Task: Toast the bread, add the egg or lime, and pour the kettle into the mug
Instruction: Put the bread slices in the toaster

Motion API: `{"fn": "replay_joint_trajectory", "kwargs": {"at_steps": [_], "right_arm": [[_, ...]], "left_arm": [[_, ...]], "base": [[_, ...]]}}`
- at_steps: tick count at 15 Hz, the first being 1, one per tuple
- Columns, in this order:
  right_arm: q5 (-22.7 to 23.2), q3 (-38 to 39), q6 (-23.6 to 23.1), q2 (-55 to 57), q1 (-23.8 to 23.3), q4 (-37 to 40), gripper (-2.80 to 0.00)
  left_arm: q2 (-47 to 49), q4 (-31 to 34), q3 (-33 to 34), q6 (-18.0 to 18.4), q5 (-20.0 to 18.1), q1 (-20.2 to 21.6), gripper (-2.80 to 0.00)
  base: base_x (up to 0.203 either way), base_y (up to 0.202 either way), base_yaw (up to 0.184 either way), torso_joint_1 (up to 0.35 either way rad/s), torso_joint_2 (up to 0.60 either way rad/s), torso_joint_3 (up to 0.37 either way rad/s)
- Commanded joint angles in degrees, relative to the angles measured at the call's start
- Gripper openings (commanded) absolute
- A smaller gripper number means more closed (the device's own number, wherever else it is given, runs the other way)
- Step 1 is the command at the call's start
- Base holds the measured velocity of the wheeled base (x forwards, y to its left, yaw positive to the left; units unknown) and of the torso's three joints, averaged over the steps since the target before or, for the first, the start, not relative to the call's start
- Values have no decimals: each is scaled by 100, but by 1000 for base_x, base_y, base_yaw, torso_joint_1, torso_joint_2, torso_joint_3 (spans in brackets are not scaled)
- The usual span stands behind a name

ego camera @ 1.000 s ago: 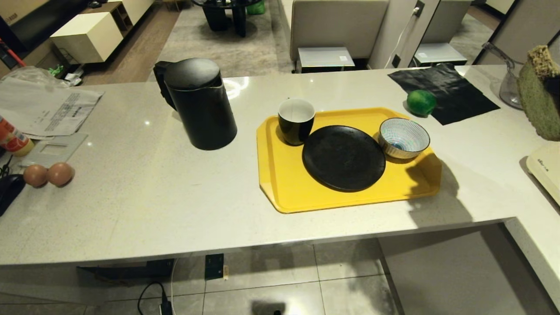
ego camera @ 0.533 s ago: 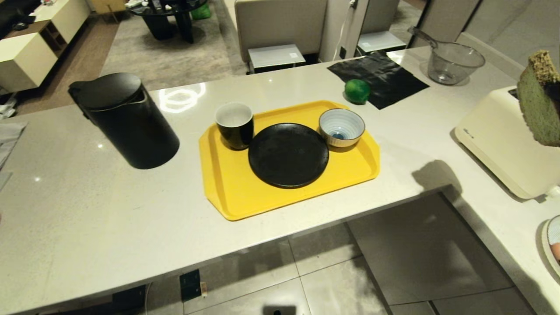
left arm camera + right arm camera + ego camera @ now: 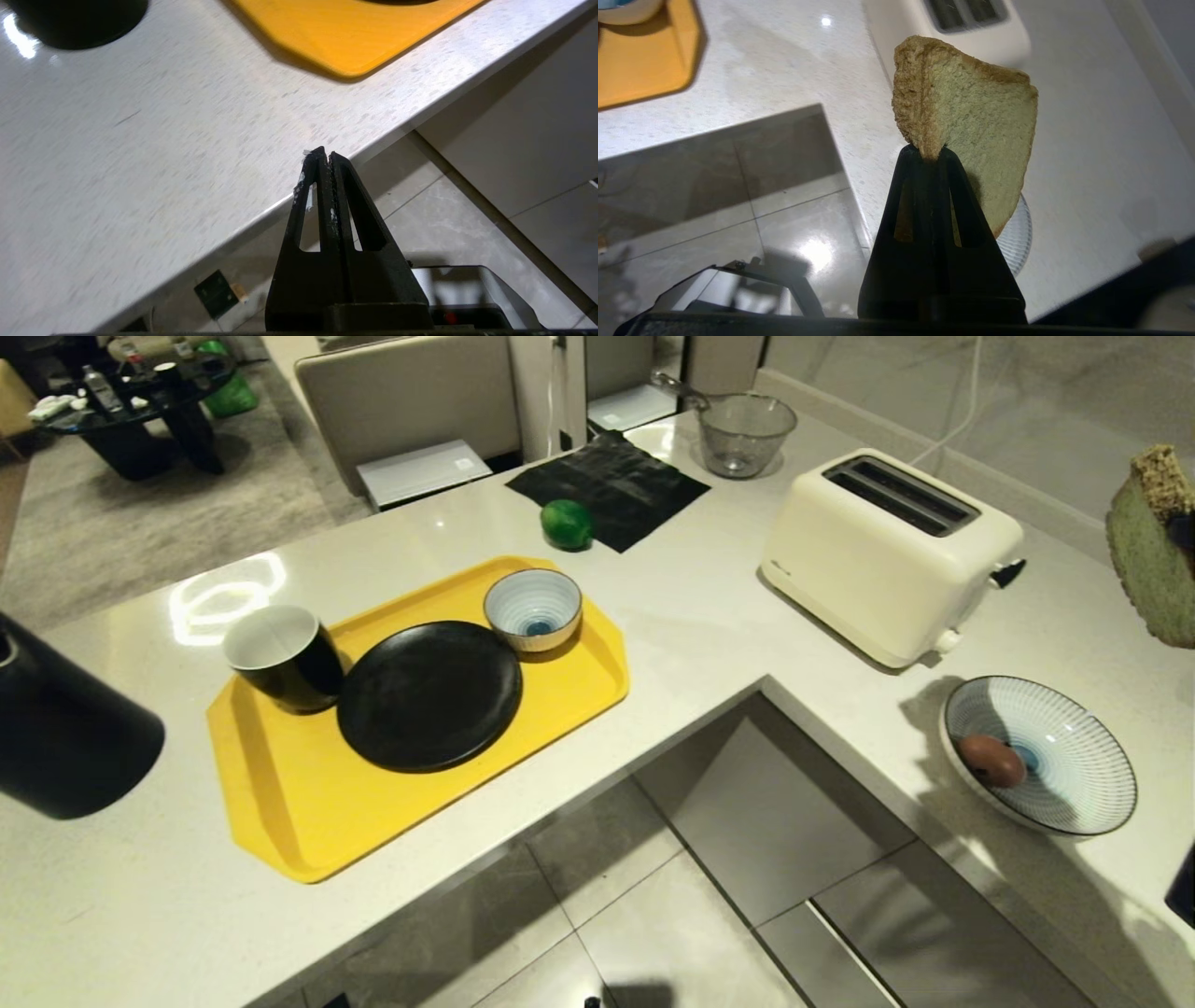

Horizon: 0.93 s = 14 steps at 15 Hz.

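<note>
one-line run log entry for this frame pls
right gripper: shut on pale green bread slice, held aloft | cream two-slot toaster: empty | left gripper: shut, idle

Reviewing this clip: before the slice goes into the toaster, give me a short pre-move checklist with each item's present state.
1. Bread held: ok, right gripper is shut on its side edge, slice upright.
2. Toaster slots free: ok in the head view, both look dark and unfilled.
3. Bread over a slot: not ok, it hangs out past the toaster's lever end, above the counter.
4. Toaster lever position: cannot tell.
5. Striped dish with the egg clear of the path: ok, it sits nearer the robot than the toaster.
6. Left gripper: ok, shut and idle off the counter edge.
</note>
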Motion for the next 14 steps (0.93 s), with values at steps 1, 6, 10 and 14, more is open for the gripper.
{"fn": "replay_joint_trajectory", "kwargs": {"at_steps": [1,6,10,14], "right_arm": [[7,10,-8,11,2,5,-280],[747,-221,-239,104,-104,-13,-280],[2049,-928,-855,682,-978,-5,-280],[3250,-1878,-1168,1524,-1804,-5,-280]], "left_arm": [[5,2,1,1,-2,1,-280],[5,2,1,1,-2,1,-280],[5,-3,1,1,-2,1,-280],[5,2,1,1,-2,1,-280]], "base": [[2,7,-145,5,5,6],[-1,1,-20,1,0,1],[0,0,0,0,0,0],[0,0,0,0,0,0]]}}
